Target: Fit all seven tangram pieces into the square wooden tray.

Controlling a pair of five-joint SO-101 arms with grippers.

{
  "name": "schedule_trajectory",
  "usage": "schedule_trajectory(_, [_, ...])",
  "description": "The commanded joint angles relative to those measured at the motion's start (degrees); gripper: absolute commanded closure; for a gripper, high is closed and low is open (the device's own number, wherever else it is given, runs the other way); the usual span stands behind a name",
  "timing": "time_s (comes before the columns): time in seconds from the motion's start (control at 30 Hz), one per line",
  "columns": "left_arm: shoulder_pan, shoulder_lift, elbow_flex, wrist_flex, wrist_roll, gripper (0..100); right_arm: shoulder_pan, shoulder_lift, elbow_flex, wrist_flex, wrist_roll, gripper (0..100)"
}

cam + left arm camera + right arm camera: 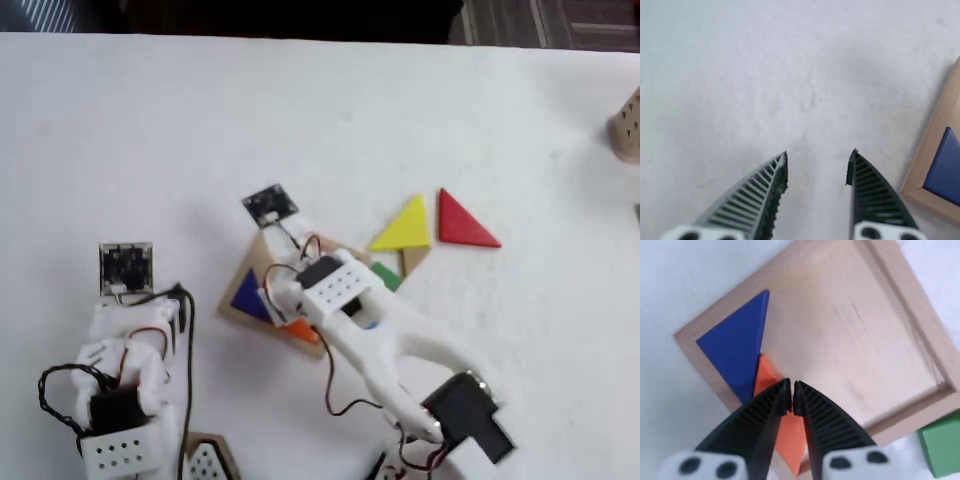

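Observation:
The square wooden tray (900, 305) lies turned cornerwise under my right arm. A blue triangle (737, 342) sits in one corner, and an orange piece (790, 440) lies against it, its end reaching the rim. My right gripper (791, 390) hovers over the orange piece's edge, shut with nothing between its fingers. A green piece (942, 445) lies just outside the rim. In the high view a yellow triangle (405, 225) and a red triangle (462, 222) lie on the table beyond the tray (240, 270). My left gripper (819, 159) is open over bare table beside the tray's corner (935, 150).
The left arm (125, 340) stands at the front left, well apart from the right arm (380, 330). A brown hexagonal object (205, 458) lies at the front edge. A perforated tan object (628, 125) stands at the far right edge. The white table extends open toward the back.

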Motion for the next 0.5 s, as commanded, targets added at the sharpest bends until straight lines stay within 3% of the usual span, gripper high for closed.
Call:
schedule_trajectory(0.0, [-0.7, -0.6, -0.2, -1.8, 0.2, 79, 7.9, -5.9, -3.6, 2.8, 0.7, 98.1])
schedule_trajectory(0.23, [-0.7, -0.6, -0.2, -1.8, 0.2, 79, 25.3, -13.1, -5.3, 2.8, 0.7, 97.7])
schedule_trajectory(0.47, [-0.7, -0.6, -0.2, -1.8, 0.1, 79, 31.8, -10.9, -5.5, 2.4, 0.3, 97.7])
